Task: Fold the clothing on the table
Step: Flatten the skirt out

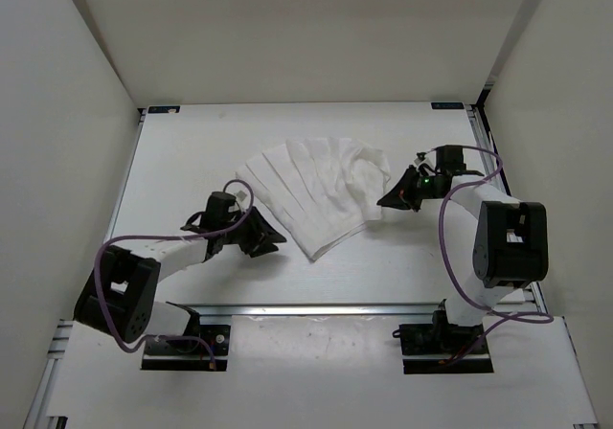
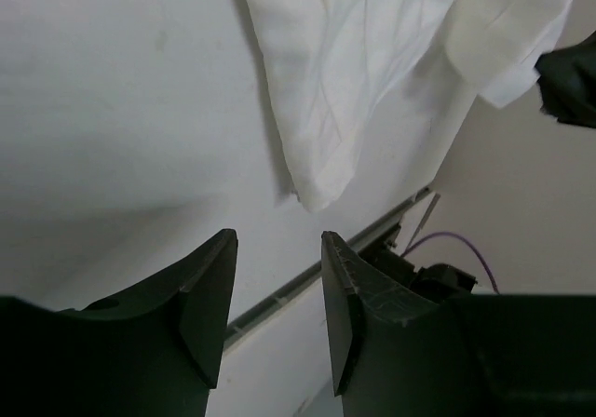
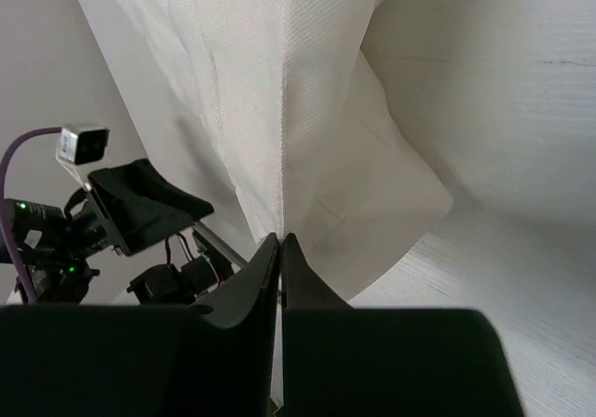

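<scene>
Top view. A soft, thin white piece of clothing [image 1: 311, 194], wrinkled and faintly ribbed, lies in the middle of the flat matte white desk [image 1: 192, 161]. It is fanned out in long pleat-like folds, with its narrow end toward the silver aluminium rail [image 1: 316, 307] at the near edge.

Left arm: the black elbow block [image 1: 120, 295] sits low at the near-left corner. The white forearm runs right and away from it, and the wrist is low over the desk. The left end effector [image 1: 271, 237] points at the clothing's near-left edge, just beside it and not touching. In the left wrist view the left end effector [image 2: 277, 291] has its two dark fingers [image 2: 209, 296] well apart, with only bare desk between them. The clothing [image 2: 345, 63] hangs into view beyond the tips.

Right arm: the black elbow block [image 1: 512, 242] is raised on the right. The forearm reaches away and inward, and the wrist is bent back toward the centre. A purple cable [image 1: 445, 228] loops beside it. The right end effector [image 1: 385, 201] meets the clothing's right corner. In the right wrist view the right end effector [image 3: 280, 249] has its fingers pressed together, pinching a creased ridge of the clothing [image 3: 279, 110], which climbs steeply away from the tips. That corner is off the desk.
</scene>
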{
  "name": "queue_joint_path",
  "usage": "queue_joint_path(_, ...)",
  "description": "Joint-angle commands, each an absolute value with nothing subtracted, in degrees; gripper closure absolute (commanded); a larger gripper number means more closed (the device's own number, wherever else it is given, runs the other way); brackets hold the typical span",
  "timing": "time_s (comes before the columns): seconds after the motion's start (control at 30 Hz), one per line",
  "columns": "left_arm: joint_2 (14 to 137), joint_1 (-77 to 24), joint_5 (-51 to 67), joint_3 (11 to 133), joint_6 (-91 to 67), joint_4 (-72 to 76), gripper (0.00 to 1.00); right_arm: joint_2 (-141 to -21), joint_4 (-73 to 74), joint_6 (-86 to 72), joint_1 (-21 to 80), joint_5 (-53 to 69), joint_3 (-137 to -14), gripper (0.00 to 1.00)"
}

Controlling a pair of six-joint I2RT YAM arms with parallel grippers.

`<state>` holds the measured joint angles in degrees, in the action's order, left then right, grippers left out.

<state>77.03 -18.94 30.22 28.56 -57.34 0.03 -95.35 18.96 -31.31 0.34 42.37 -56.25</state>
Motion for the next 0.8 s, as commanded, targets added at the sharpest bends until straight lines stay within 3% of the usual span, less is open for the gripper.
queue_joint_path(0.0, 78.6, -23.7, 32.1, 28.7, -62.5, 4.5, 0.49, -95.2, 17.8, -32.8, 0.1, 41.7, -57.6, 1.00)
queue_joint_path(0.13, 82.6, -27.3, 30.5, 28.6, -69.9, 9.8, 0.53, -94.2, 18.2, -33.5, 1.8, 39.8, -58.4, 1.00)
queue_joint_path(0.37, 83.1, -28.3, 20.7, 30.9, -72.5, 4.9, 0.55, -92.3, 17.1, -35.0, 3.8, 39.1, -57.0, 1.00)
queue_joint_path(0.77, 94.6, -33.1, 21.1, 36.3, -74.4, 4.4, 0.57, -90.4, 16.1, -37.4, 3.3, 38.1, -56.4, 1.00)
